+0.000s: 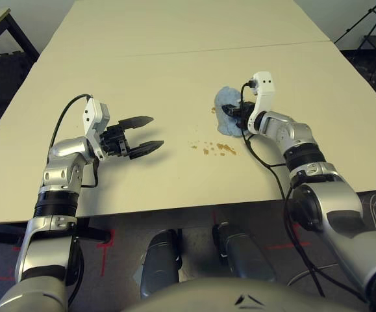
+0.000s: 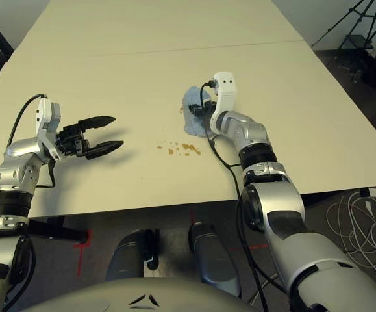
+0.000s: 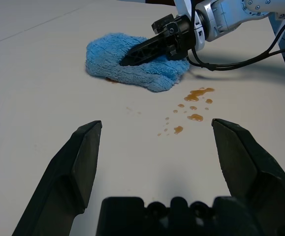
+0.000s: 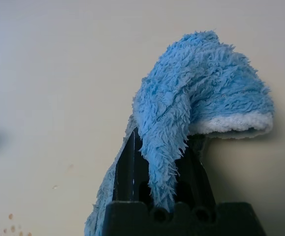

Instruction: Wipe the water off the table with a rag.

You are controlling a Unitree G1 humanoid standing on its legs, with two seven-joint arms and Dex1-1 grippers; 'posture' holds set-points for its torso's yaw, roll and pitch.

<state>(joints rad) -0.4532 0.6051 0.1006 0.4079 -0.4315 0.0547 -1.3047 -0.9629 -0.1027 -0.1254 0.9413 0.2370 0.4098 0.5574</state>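
We'd say the wipe is at an early stage: amber water (image 1: 226,149) sits in drops nr the surface's (image 1: 175,78) front edge, w/ a bit more by the rag (image 1: 226,97), so most is left to do. Our R tool (image 4: 164,162) is shut on the rag, a fold pinched btwn its fingers; L tool (image 1: 150,134) is wide open, holding nothing, left of the drops.
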